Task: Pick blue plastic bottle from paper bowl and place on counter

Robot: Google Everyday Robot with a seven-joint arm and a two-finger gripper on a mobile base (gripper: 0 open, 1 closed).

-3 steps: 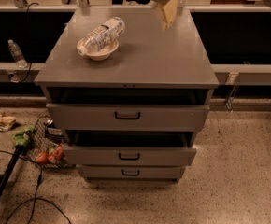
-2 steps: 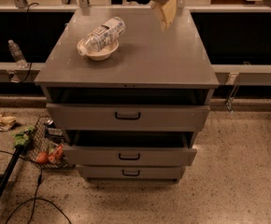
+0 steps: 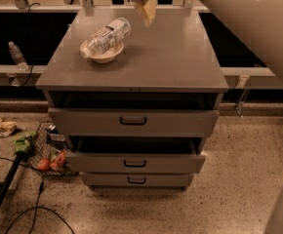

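bottle lies tilted across bowl at left rear of grey table. pincer hangs over the rear, apart from bottle; its state cannot be told. drawers ajar; speckled floor.

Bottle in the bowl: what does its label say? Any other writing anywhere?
Label on the blue plastic bottle: dark marks, too blurred to read.
Small bottle at left: too small to read.
Paper bowl, counter, drawers: no text.
Gripper, above the counter's far edge: no text.
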